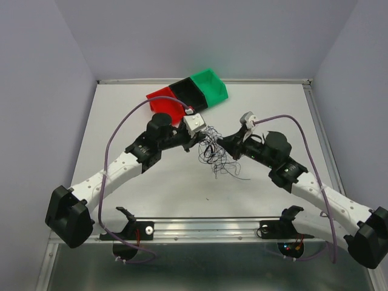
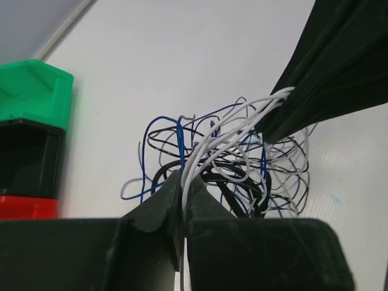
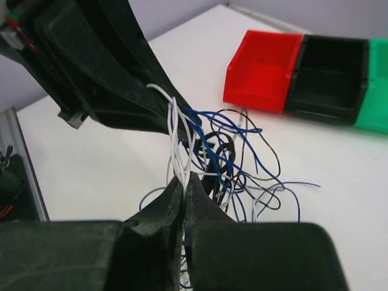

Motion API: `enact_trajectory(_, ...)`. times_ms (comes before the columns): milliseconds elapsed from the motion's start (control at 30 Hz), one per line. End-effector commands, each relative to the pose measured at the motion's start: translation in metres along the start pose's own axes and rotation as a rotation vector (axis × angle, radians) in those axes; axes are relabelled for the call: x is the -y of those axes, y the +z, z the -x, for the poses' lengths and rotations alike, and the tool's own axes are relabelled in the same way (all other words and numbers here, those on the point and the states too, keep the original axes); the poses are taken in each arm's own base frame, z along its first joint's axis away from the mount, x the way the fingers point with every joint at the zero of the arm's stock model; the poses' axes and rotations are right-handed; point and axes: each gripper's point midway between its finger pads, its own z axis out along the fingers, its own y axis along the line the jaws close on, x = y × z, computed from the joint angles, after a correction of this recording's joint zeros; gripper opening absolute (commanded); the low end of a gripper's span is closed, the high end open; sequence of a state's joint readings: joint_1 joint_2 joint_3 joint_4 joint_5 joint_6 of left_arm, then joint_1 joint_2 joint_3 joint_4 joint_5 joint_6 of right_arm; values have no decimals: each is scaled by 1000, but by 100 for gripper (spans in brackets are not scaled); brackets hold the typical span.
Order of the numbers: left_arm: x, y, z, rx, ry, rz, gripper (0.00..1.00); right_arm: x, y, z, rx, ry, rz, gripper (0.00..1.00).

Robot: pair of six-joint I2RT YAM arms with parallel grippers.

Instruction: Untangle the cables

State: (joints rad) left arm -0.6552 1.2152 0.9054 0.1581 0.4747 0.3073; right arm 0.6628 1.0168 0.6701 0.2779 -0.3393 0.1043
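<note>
The cables form one loose knot of white, blue and black strands at the middle of the desk, between the two hands. The left hand is pressed together on white strands at the knot's left side. The right hand pinches white strands at its right side. Their tips stand near each other, with white strands strung between them, and loose loops trail toward the near side. Beyond the knot, a red bin, a black bin and a green bin sit in a row near the desk's far edge, the red one close to the left wrist. White desk surface stretches left, right and near of the knot, out to the side rims and the metal rail along the near edge.
</note>
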Motion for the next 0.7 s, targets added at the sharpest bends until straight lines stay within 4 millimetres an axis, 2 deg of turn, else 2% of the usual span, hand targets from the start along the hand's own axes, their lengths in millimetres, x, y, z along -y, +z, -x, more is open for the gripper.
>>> enact_trajectory(0, -26, -4, 16, 55, 64, 145, 28, 4, -35, 65, 249, -30, -116, 1)
enact_trajectory(67, -34, -2, 11, 57, 77, 192, 46, -8, -54, 85, 328, -33, -92, 1)
enact_trajectory(100, -36, -1, 9, 52, 80, 198, 47, -14, -59, 91, 347, -30, -71, 0)
enact_trajectory(167, -42, 7, 3, 35, 75, 214, 47, -26, -69, 106, 389, -13, -26, 0)
enact_trajectory(200, -44, 14, -5, 11, 64, 214, 47, -29, -70, 109, 396, -11, -12, 0)
enact_trajectory(233, -47, 17, -5, 6, 58, 225, 46, -33, -71, 111, 398, -1, 3, 0)
enact_trajectory(300, -50, 26, -17, -27, 47, 224, 44, -35, -71, 115, 404, -2, 11, 1)
enact_trajectory(400, -51, 29, -21, -41, 48, 224, 43, -31, -74, 123, 421, -2, -17, 1)
enact_trajectory(433, -48, 28, -17, -26, 49, 206, 46, -29, -74, 124, 422, -5, -27, 1)
enact_trajectory(467, -44, 27, -19, -22, 51, 189, 53, -29, -75, 125, 422, -7, -32, 0)
enact_trajectory(533, -37, 17, -2, 44, 70, 165, 61, -30, -76, 128, 428, -9, -31, 1)
enact_trajectory(567, -26, 14, -4, 58, 68, 118, 69, -30, -76, 128, 427, -13, -31, 1)
enact_trajectory(600, -21, 10, 1, 85, 76, 98, 72, -30, -76, 128, 426, -11, -31, 0)
enact_trajectory(633, -11, 1, 17, 146, 100, 54, 75, -29, -75, 129, 428, -10, -31, 1)
enact_trajectory(667, -2, -2, 13, 153, 106, 18, 78, -30, -75, 130, 429, -11, -30, 0)
